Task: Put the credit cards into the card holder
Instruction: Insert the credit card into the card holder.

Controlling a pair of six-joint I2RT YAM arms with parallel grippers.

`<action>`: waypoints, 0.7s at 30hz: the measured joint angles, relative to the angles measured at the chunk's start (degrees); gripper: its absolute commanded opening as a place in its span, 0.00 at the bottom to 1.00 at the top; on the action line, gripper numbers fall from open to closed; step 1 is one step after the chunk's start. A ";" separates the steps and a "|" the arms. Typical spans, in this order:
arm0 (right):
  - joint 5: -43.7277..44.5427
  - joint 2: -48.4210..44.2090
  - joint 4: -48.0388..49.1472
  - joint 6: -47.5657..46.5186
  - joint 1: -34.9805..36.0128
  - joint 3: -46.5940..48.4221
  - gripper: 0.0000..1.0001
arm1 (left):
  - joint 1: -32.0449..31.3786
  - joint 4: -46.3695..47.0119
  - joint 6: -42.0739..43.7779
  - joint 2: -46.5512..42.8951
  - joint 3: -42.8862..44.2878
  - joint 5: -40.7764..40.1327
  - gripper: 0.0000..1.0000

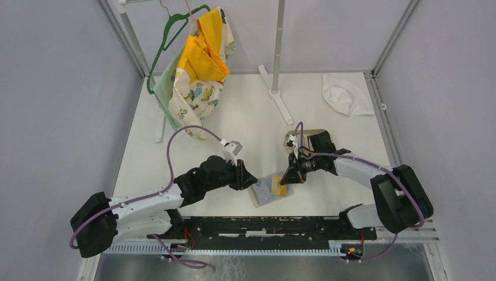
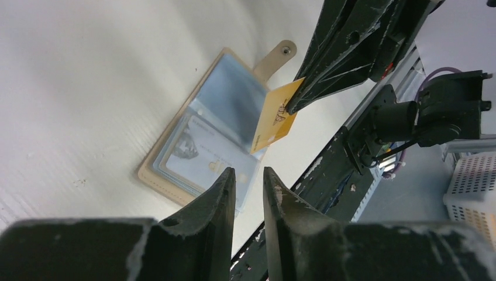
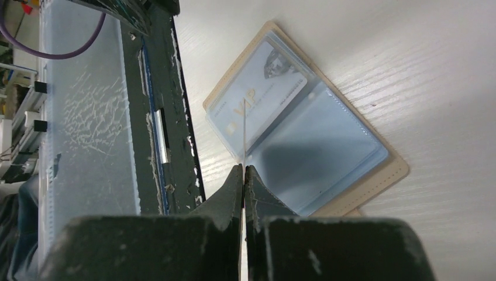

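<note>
Top view: two arms meet over the open card holder [image 1: 270,189], which lies flat on the table [image 1: 245,117] near the front edge.
Left gripper [image 2: 250,182]: it hangs well above the back left corner of the card holder. Its fingers are a little apart and hold nothing.
Card holder: it has clear blue pockets. The left pocket has one white-grey card [image 2: 202,153] in it. The right pocket looks empty.
Right gripper [image 3: 243,174]: its fingers are pressed together on a yellow card [image 2: 275,115], held on its edge over the middle fold.
Step now: I think the yellow card is about to go into a pocket.
Next move: tip the card's edge into the pocket mouth, then slide it in flat. The left gripper may need to hold the card holder down.
Count: two arms, one card holder, two cards that I can see.
</note>
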 measured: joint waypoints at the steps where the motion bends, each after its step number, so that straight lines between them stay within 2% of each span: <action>1: -0.04 0.35 0.22 0.94 0.00 0.00 0.00 | -0.17 -0.04 -0.66 0.55 -0.17 -0.28 0.29; 7: -0.28 3.06 1.16 4.90 0.00 0.72 0.00 | -4.68 -3.63 -3.15 2.69 0.35 -6.71 0.32; 14: 1.27 5.62 1.20 6.69 0.00 1.44 0.00 | -10.03 -12.44 -4.66 4.68 1.75 -17.09 0.45; 21: 4.09 6.03 1.05 7.23 0.00 2.01 0.00 | -12.81 -18.67 -5.20 8.46 5.31 -23.02 0.55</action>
